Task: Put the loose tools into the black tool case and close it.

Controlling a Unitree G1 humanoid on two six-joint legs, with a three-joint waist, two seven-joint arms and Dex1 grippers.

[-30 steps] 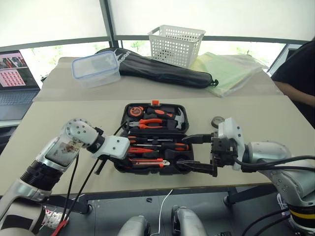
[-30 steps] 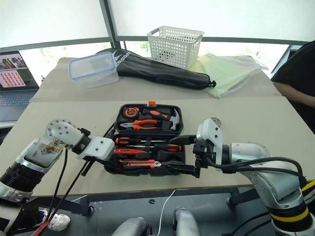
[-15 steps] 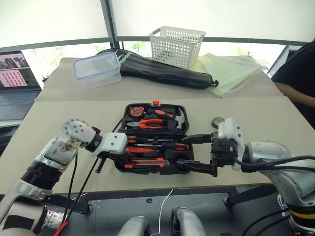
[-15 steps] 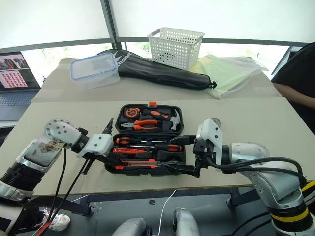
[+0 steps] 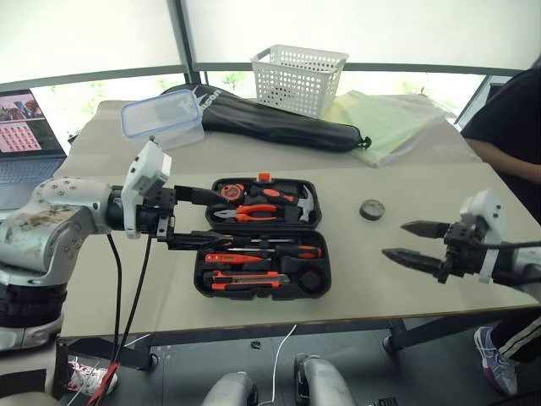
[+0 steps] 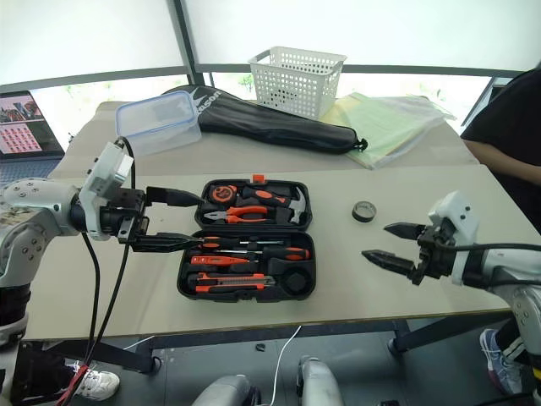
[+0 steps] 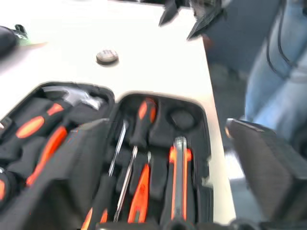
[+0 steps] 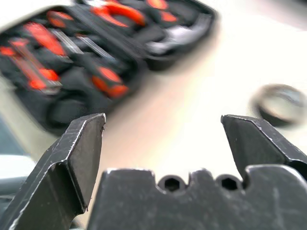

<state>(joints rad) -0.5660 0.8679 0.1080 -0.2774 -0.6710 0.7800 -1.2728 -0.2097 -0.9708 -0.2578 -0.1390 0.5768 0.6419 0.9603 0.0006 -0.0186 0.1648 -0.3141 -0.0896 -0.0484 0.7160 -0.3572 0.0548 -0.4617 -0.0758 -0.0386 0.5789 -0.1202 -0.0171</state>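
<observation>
The tape roll lies beyond the right claw, whose fingers are spread wide and empty. Reach over it, then pinch gently.

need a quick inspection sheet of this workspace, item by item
surface: beige table, two tops pushed together.
job's things: black tool case lies open, screwdrivers and utility knife seated in the near half; small tape roll loose on the table to the case's right.
clutter: white basket, long black bag, clear lidded box, yellow-green plastic sheets on the far top.
grippers: left end effector open over the case's left edge, holding nothing; right end effector open and empty, right of the case.
cables: black leads hang from the left arm.
surroundings: laptop far left, person at right, windows behind.
</observation>
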